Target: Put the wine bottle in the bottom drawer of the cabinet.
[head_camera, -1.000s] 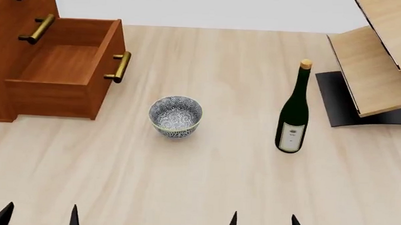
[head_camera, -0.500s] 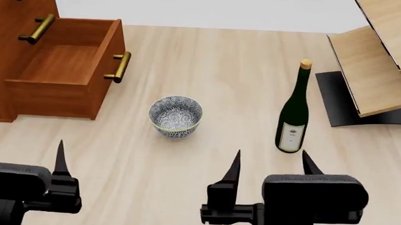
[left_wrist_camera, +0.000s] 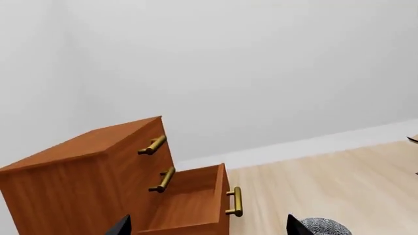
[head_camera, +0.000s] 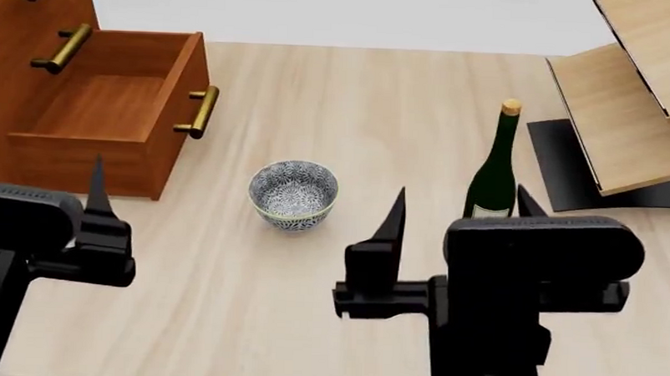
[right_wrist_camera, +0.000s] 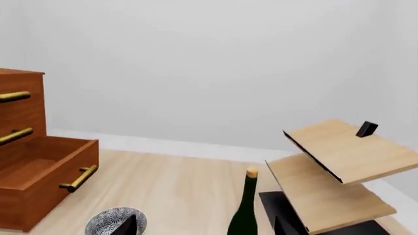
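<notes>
The wine bottle (head_camera: 498, 157) stands upright on the floor at the right, dark green with a tan cork. Its lower part is hidden behind my right gripper (head_camera: 462, 201), which is open and empty, nearer to me than the bottle. In the right wrist view the wine bottle (right_wrist_camera: 247, 211) shows between the spread fingertips of the right gripper (right_wrist_camera: 207, 227). The cabinet (head_camera: 17, 35) is at the far left with its bottom drawer (head_camera: 104, 105) pulled open and empty. My left gripper (head_camera: 34, 176) is open and empty in front of the drawer. It also shows in the left wrist view (left_wrist_camera: 207, 227).
A patterned blue-and-white bowl (head_camera: 294, 193) sits on the floor between drawer and bottle. A pale wood rack (head_camera: 634, 98) on a black base stands at the far right, close behind the bottle. The floor is light wood.
Both grippers have risen into the head view and moved forward. The right one now covers the bottle's lower part. The bottle, the bowl and the drawer have not moved.
</notes>
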